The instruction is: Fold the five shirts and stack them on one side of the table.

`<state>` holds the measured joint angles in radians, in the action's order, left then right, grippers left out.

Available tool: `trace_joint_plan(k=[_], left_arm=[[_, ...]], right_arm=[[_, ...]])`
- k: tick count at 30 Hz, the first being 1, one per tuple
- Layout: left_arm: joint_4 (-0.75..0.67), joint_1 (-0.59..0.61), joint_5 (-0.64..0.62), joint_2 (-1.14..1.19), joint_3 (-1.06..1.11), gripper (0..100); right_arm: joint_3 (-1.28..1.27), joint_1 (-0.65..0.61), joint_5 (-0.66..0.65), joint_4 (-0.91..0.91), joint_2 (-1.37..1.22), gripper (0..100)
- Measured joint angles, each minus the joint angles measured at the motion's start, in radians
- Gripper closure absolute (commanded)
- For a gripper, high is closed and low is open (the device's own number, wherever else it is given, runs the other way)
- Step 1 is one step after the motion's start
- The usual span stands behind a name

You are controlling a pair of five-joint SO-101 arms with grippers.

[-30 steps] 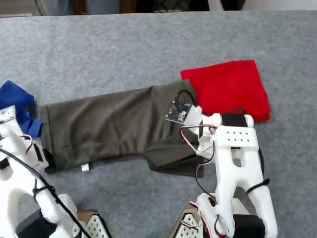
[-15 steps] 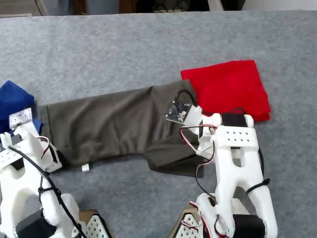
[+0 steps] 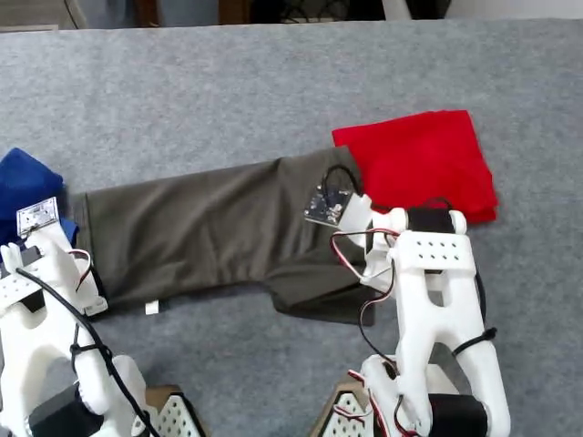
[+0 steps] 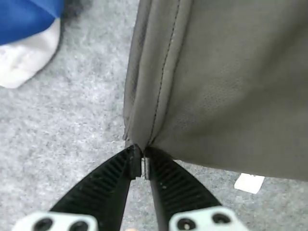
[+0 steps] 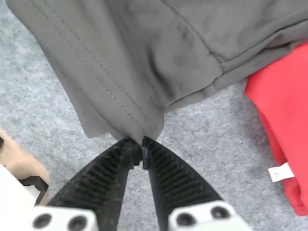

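At the far left edge of the counter (image 3: 273, 82) lies a crumpled blue shirt (image 3: 23, 182), not yet folded. Just beside it, the left claw (image 4: 139, 162) is pressed together on the near left corner of the olive-grey shirt (image 3: 209, 232), pinching its stitched hem. That shirt lies across the middle of the counter as a long band, with a small white tag (image 3: 151, 309) by its near edge. At its right end, the right claw (image 5: 142, 147) is likewise closed on the near corner of the cloth. Right of that, touching the grey shirt's far right corner, sits a red shirt (image 3: 417, 162), folded into a neat square.

With both near corners gripped, the step in hand looks to be the next fold of the grey shirt. The next move would call for both claws to lift together and carry the near edge evenly over the far one. The cloth should be kept taut so that it neither bunches nor drags the red shirt.
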<state>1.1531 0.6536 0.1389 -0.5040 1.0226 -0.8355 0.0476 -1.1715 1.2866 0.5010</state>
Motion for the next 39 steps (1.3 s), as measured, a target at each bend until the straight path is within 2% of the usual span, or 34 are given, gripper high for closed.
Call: trace_joint_plan(k=[5,9,12,19,25,39], left_arm=[[0.068,0.018,0.081,-0.002,-0.017,86],[0.064,0.101,0.115,-0.002,-0.020,83],[0.041,0.115,0.129,-0.002,-0.020,81],[-0.034,0.098,0.129,0.000,0.015,83],[-0.034,0.026,0.133,0.000,0.046,95],[-0.075,-0.002,0.092,-0.002,0.052,97]], right_arm=[[0.000,0.000,0.000,0.000,0.000,98.7],[0.000,0.000,0.000,0.000,0.000,98.7],[0.000,0.000,0.000,0.000,0.000,98.7],[0.000,0.000,0.000,0.000,0.000,98.7],[0.000,0.000,0.000,0.000,0.000,98.7],[0.000,0.000,0.000,0.000,0.000,98.7]])
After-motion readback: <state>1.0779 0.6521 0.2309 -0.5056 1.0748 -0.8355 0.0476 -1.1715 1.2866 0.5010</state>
